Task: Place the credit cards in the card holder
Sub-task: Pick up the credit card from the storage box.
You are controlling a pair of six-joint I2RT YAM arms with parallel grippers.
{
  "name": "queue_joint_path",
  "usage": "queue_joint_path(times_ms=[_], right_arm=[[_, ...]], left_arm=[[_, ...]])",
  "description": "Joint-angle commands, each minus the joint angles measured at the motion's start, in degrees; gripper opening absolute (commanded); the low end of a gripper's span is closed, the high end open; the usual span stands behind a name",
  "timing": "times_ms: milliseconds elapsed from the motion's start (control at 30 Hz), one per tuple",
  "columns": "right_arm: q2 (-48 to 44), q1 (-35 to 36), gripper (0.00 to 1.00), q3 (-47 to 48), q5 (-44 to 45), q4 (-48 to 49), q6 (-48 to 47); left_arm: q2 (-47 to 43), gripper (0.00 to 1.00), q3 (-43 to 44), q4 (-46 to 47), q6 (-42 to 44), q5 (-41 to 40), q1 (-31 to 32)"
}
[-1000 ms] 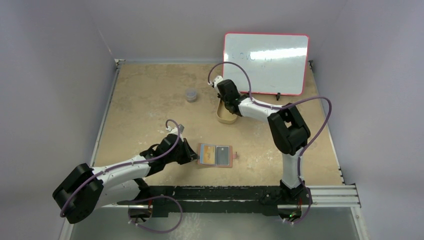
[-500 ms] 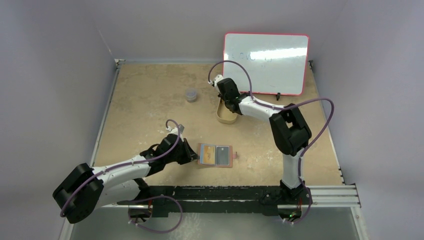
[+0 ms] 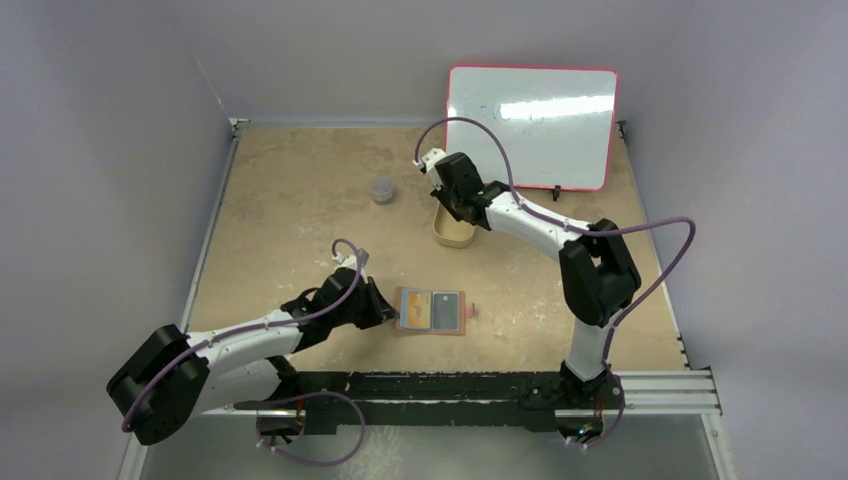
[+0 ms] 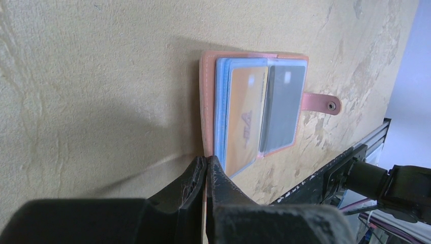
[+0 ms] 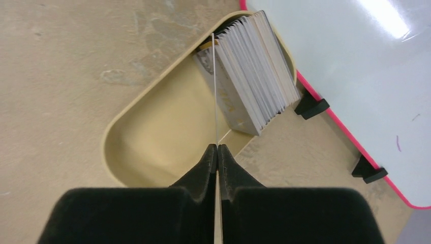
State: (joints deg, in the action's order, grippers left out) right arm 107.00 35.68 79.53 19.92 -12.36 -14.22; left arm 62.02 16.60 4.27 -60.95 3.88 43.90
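The card holder (image 3: 432, 311) lies open on the table, reddish-brown, with an orange card (image 4: 246, 119) and a grey card (image 4: 282, 109) in its clear slots. My left gripper (image 3: 387, 312) is shut on the holder's left cover edge (image 4: 207, 161). A stack of credit cards (image 5: 254, 66) stands on edge in the tan oval tin (image 3: 452, 238). My right gripper (image 3: 460, 207) hovers over the tin and is shut (image 5: 217, 147) on one thin card (image 5: 215, 86), seen edge-on beside the stack.
A red-framed whiteboard (image 3: 531, 125) stands on black feet at the back right, just behind the tin. A small grey round jar (image 3: 382, 190) sits at the back left. The holder's snap tab (image 4: 320, 102) sticks out to the right. A black rail (image 3: 450, 385) runs along the near edge.
The right arm's elbow has swung to the right and its wrist has shifted slightly back over the tin. The left arm and the card holder have not moved.
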Motion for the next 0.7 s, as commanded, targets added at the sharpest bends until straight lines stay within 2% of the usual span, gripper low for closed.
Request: queue_joint_path(times_ms=[0, 133, 333, 533, 667], right_arm=[[-4.7, 0.9, 0.00, 0.0, -5.2, -2.5, 3.9], [-6.9, 1.4, 0.00, -0.5, -6.2, -4.2, 7.8], [-12.5, 1.5, 0.00, -3.5, -11.6, -4.4, 19.8], [-22.7, 1.9, 0.00, -14.9, -20.2, 3.9, 32.7], [-30.0, 1.9, 0.00, -25.3, -29.9, 14.6, 42.8]], left_arm=[[-0.3, 0.02, 0.6, 3.4, -1.0, -0.2, -0.1], [-1.0, 0.09, 0.5, 3.0, -1.5, -1.0, -0.2], [-4.1, 0.20, 1.8, -2.2, -1.9, -5.2, -0.2], [-7.8, 0.31, 4.8, -8.3, -2.2, -9.8, -0.1], [-11.0, 0.35, 6.7, -8.0, -2.5, -9.3, -0.2]])
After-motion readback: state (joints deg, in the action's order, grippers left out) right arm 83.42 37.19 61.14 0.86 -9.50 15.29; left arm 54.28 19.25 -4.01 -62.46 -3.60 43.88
